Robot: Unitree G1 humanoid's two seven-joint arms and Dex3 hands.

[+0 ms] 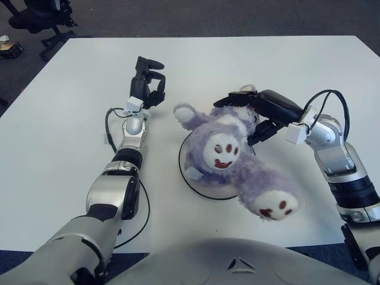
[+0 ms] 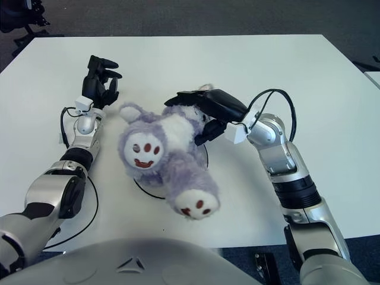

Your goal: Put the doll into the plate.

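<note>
A purple plush doll (image 1: pixel 228 155) with a white belly and brown paw marks lies over the round, dark-rimmed plate (image 1: pixel 181 161) at the table's middle. Its body hides most of the plate. One leg (image 1: pixel 270 203) sticks out past the rim toward the front right, and one arm (image 1: pixel 183 113) points left. My right hand (image 1: pixel 244 119) comes in from the right and is opening at the doll's upper body, with black fingers (image 2: pixel 196 96) over the top. My left hand (image 1: pixel 148 80) shows left of the plate, fingers loosely bent and holding nothing.
The white table (image 1: pixel 267 59) stretches wide behind and to both sides of the plate. A black cable (image 1: pixel 108 127) loops beside my left forearm. Off the table's far-left corner are an office chair (image 1: pixel 41 18) and a small box (image 1: pixel 9 47) on the dark floor.
</note>
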